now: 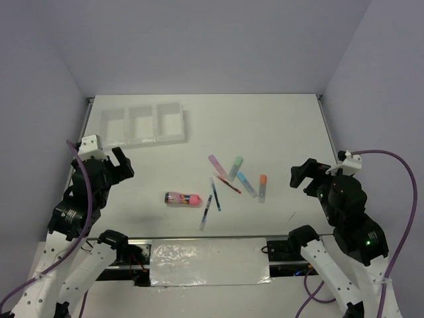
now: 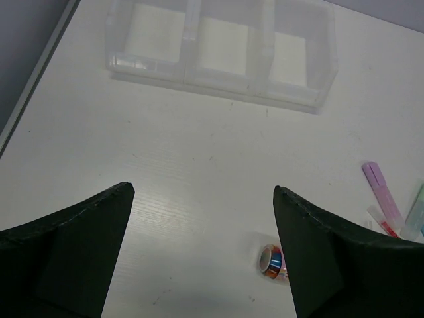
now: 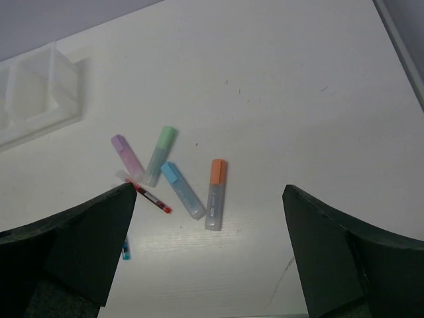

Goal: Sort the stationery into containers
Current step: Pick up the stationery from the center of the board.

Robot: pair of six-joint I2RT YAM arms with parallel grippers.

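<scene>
Left gripper (image 1: pixel 123 161) and right gripper (image 1: pixel 299 173) jaws spread wide, holding nothing; bins (image 1: pixel 154 123) upper left of top view; pink tube (image 1: pixel 183 198), highlighters (image 1: pixel 236 167), pens (image 1: pixel 206 213) scattered mid-frame

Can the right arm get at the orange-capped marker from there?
Probably yes: the open right gripper hangs close by the orange-capped highlighter, with only bare table between them.

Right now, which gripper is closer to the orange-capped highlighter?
The right. The right gripper is open just beside the orange-capped highlighter, on that arm's side. The left gripper sits far across the table, beyond the pink tube, near the bins.
</scene>
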